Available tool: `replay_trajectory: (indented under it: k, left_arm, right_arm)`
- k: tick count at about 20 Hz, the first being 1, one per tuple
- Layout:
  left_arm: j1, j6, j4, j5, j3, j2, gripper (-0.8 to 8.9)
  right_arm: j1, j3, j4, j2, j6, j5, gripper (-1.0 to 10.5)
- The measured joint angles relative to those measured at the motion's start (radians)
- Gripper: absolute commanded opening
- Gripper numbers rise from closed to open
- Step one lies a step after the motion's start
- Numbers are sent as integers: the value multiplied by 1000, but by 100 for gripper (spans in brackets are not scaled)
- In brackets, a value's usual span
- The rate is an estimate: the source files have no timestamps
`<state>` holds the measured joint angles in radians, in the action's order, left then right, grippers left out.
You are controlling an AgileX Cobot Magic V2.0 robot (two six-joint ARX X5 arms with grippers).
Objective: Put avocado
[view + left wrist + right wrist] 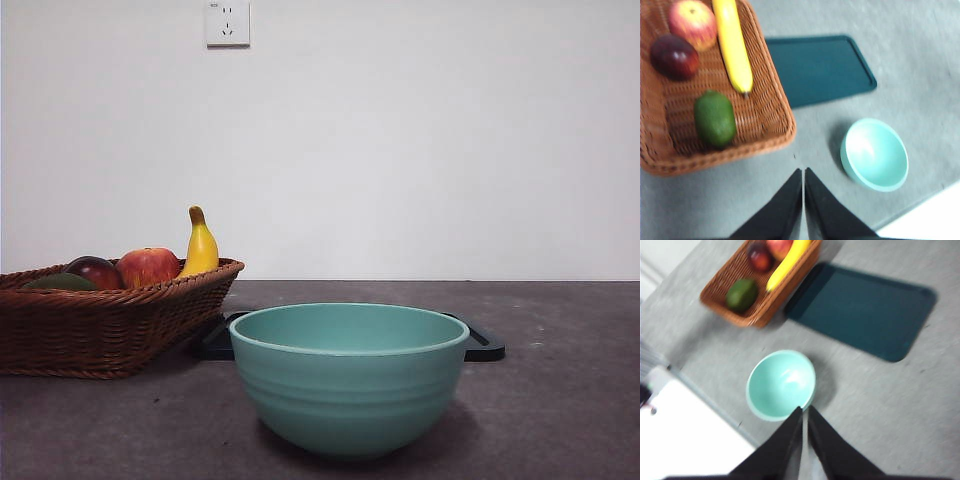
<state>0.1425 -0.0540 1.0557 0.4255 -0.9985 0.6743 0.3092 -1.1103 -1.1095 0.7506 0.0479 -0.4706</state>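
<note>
The dark green avocado (715, 119) lies in the brown wicker basket (770, 125), apart from the other fruit; it also shows in the right wrist view (741, 294) and as a green sliver over the basket rim in the front view (60, 283). My left gripper (803, 175) is shut and empty, high above the table beside the basket. My right gripper (804, 412) is shut and empty, high above the rim of the teal bowl (781, 384). Neither arm shows in the front view.
The basket (100, 325) also holds a red apple (148, 266), a dark red-purple fruit (95, 271) and a banana (200, 246). The teal bowl (349, 375) stands in front of a dark flat tray (485, 345). The table's near edge (910, 215) lies by the bowl.
</note>
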Motion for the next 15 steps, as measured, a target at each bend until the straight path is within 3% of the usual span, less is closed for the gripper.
replay_trajectory:
  k: [11, 13, 15]
  left_arm:
    - [8, 14, 76, 0, 0, 1, 30]
    - [8, 14, 78, 0, 0, 0, 157]
    - [8, 14, 79, 0, 0, 1, 364]
  right_arm:
    - [63, 0, -111, 6, -44, 0, 12]
    - [63, 0, -111, 6, -45, 0, 93]
    - [63, 0, -111, 6, -45, 1, 317]
